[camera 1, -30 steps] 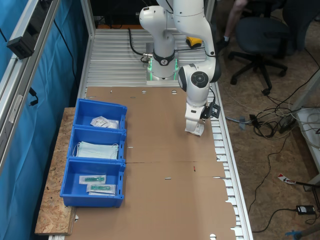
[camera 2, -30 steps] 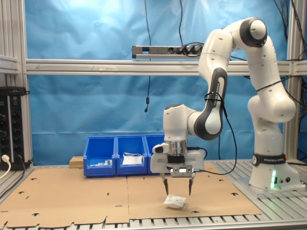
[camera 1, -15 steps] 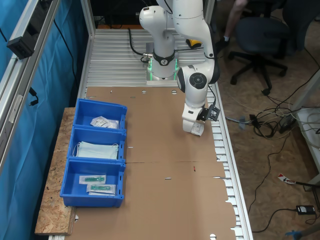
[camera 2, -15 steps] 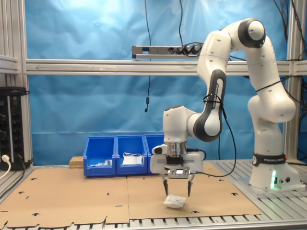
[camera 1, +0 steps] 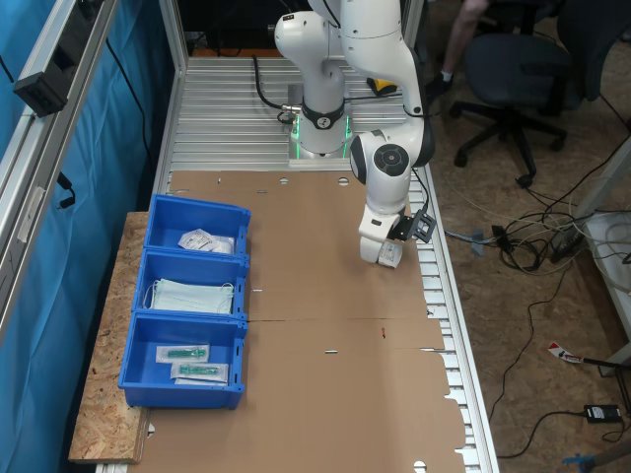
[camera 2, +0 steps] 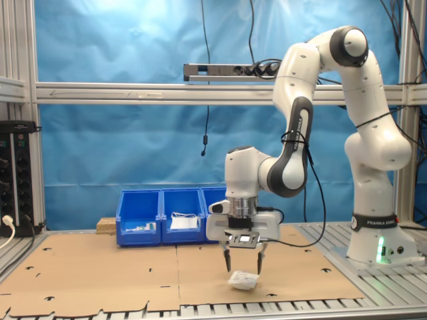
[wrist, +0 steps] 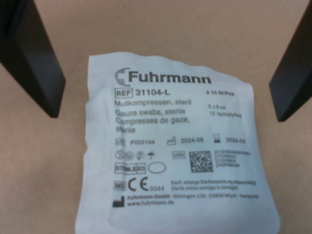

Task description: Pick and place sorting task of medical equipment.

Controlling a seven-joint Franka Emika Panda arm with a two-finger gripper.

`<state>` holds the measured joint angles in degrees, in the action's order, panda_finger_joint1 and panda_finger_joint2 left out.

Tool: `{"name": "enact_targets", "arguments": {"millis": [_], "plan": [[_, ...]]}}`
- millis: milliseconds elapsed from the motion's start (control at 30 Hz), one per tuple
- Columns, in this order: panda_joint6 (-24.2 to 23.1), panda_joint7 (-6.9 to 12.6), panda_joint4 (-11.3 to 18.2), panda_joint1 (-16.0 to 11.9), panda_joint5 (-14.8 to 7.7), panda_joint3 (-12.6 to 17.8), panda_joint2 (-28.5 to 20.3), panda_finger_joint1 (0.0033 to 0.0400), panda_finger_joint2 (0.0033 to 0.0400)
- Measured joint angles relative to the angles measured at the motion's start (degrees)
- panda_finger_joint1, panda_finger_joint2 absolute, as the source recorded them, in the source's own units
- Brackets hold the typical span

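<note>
Gripper: the gripper (camera 2: 241, 262) pointed straight down over the cardboard sheet (camera 2: 133, 270), its two dark fingers (wrist: 36, 53) spread wide apart and holding nothing; in the first exterior view the gripper (camera 1: 386, 258) sat under the white wrist.

Sachet under the hand: a white sachet (wrist: 178, 156) with dark print lay flat on the cardboard directly beneath the gripper, between the two fingers and not touched by either; in the second exterior view the sachet (camera 2: 243, 280) rested just below the fingertips, with a small gap between them.

Fingers: seen from the wrist view, one finger stood to each side of the sachet, both clear of its crinkled edges.

Bins: three blue bins (camera 1: 187, 301) stood in a row well away from the hand, across the cardboard near the blue curtain (camera 1: 54, 246).

Bin contents: the bin nearest the robot base held more white sachets (camera 1: 205, 239); the middle one held pale blue face masks (camera 1: 193, 295); the farthest held clear packets (camera 1: 192, 361) with green parts inside.

Arm: the white arm (camera 2: 313, 100) rose from its base (camera 2: 373, 237), arched over and came down to the hand.

Surroundings: an office chair (camera 1: 513, 69) stood off the table, beyond the arm's base.
</note>
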<state>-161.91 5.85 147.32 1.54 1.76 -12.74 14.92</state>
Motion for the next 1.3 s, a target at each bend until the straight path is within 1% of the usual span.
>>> {"name": "enact_targets", "arguments": {"millis": [500,1033,1300], "plan": [[-0.2,-1.76,-0.7,0.0,0.0,-1.1,1.9,0.04,0.04],[-1.0,-2.22,-1.1,0.0,0.0,-1.2,3.2,0.04,0.04],[-1.1,-2.78,-1.1,0.0,0.0,-1.2,3.7,0.04,0.04]]}}
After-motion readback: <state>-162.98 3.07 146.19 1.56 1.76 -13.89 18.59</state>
